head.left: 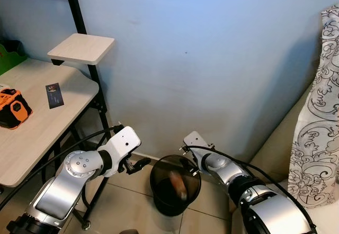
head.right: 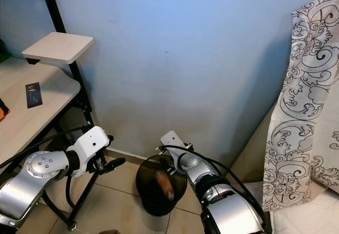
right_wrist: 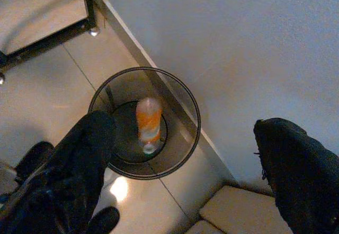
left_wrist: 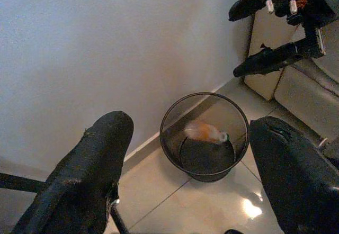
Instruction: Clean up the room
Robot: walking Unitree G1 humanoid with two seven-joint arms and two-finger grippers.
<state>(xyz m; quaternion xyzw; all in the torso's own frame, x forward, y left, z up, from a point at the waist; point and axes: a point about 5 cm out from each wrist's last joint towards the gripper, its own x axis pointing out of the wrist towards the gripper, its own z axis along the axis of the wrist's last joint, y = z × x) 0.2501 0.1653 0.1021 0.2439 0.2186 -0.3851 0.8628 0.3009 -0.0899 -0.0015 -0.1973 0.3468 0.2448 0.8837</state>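
At lower centre, the right gripper (right_wrist: pixel 185 165) hangs with fingers spread and empty above the black mesh bin (right_wrist: pixel 185 104), positioned for release, the orange bottle (right_wrist: pixel 148 120) inside; left gripper (left_wrist: pixel 190 176) likewise open.

Pale blue wall (head.left: pixel 212 59) with a light skirting board along its foot, meeting a floor (right_wrist: pixel 42 96) of glossy beige tiles that carry bright reflections. Light wood desk (head.left: pixel 37 133) on a black metal frame (head.left: pixel 95 80) at the left, with a small raised shelf (head.left: pixel 82 48) of the same wood fixed to the upright. White fabric with a grey scroll pattern (head.right: pixel 307 101) at the right, beside cream upholstered furniture (head.left: pixel 280 149).
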